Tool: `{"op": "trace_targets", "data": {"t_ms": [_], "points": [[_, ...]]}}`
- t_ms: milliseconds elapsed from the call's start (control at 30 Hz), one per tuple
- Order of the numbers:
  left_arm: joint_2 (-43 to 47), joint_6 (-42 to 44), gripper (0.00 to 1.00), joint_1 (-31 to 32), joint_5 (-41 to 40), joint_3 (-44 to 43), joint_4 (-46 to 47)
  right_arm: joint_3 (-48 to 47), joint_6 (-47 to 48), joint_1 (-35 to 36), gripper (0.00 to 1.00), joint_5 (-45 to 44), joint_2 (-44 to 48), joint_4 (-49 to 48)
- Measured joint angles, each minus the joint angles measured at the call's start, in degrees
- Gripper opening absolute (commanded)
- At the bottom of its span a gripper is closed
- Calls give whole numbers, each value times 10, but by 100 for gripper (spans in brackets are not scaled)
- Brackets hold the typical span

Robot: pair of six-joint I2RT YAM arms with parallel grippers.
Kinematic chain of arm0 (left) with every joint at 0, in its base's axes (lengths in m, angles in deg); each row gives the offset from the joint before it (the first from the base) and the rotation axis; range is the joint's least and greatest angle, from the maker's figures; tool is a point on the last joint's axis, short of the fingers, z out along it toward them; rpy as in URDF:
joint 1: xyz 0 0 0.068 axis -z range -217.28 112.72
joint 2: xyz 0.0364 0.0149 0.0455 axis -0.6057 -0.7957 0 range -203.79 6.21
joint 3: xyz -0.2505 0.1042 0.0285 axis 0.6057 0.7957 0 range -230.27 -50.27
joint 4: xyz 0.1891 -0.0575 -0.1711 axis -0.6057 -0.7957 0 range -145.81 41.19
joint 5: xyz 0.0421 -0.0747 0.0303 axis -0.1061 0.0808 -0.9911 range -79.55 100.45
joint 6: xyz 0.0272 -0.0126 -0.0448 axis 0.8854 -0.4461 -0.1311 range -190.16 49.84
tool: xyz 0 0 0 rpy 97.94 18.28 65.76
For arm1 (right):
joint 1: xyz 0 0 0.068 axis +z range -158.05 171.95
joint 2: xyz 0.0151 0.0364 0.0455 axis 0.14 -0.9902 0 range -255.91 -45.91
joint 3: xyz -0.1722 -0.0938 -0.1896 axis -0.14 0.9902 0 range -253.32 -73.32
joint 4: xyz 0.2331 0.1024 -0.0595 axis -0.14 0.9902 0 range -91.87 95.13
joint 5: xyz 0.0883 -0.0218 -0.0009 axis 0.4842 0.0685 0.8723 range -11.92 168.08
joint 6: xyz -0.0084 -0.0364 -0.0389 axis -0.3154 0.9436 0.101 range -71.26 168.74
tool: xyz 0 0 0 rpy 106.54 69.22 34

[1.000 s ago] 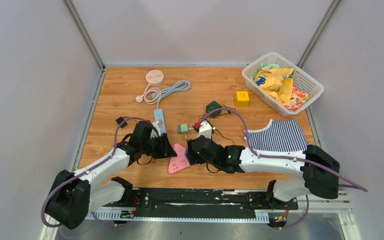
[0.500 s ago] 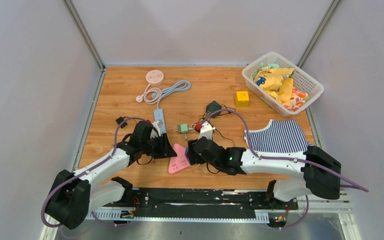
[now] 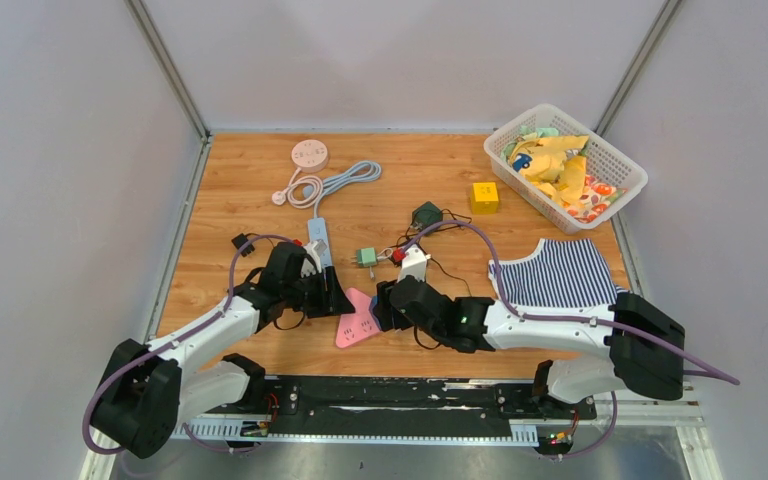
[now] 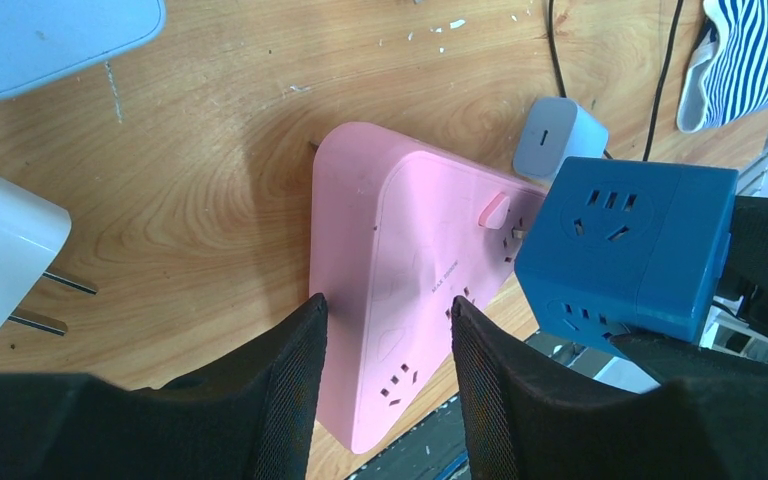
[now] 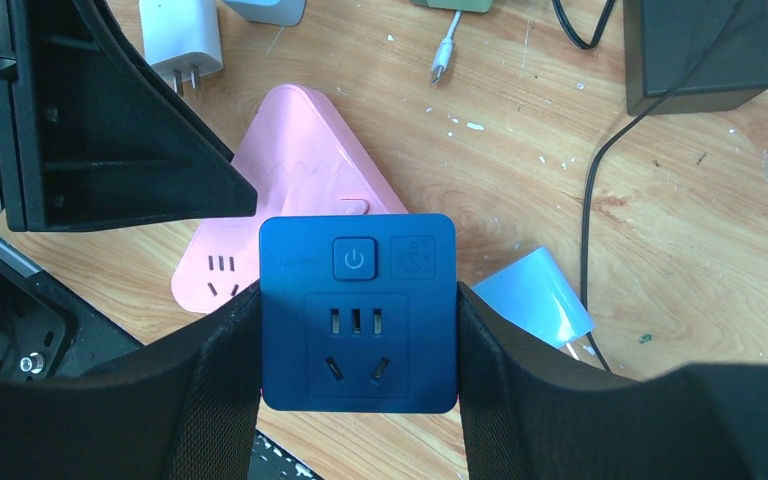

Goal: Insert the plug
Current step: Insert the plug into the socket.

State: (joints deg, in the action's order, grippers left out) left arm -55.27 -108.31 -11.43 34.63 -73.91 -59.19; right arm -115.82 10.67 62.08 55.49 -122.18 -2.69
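Blue plug cube (image 5: 358, 310) sat clamped between the fingers of the right gripper (image 5: 358, 350), held over the right-hand corner of the pink power strip (image 4: 400, 250) on the wooden table (image 3: 410, 180). Its upward face carried a button with a power symbol, a faint square mark beside it that I could not read, and one set of socket holes. A line of small grey print ran across the pink strip, too fine to read.

The left gripper (image 4: 388, 310) had its jaws apart over the near part of the strip, clamped on nothing; whether they touched it could not be told. A white charger (image 4: 0, 240) lay just left of the strip, a pale blue charger (image 4: 558, 135) just beyond the cube, and a black adapter (image 5: 700, 40) farther off with its cord trailing. A striped cloth (image 3: 555, 270) lay to the right. The white basket (image 3: 620, 160) at the far right corner held yellow cloths (image 3: 555, 160), with a yellow box (image 3: 485, 196) just beside it
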Motion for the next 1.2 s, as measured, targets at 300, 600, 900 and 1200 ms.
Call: {"op": "trace_targets", "data": {"t_ms": [300,600,900,1200], "points": [[-2,0,50,0,0,0,0,3,2,0,0,0,2,-4],[-2,0,50,0,-2,0,0,5,4,7,0,-1,4,-4],[-2,0,50,0,-2,0,0,5,7,11,0,-3,6,-4],[-2,0,50,0,-2,0,0,5,7,16,0,-10,7,-4]]}}
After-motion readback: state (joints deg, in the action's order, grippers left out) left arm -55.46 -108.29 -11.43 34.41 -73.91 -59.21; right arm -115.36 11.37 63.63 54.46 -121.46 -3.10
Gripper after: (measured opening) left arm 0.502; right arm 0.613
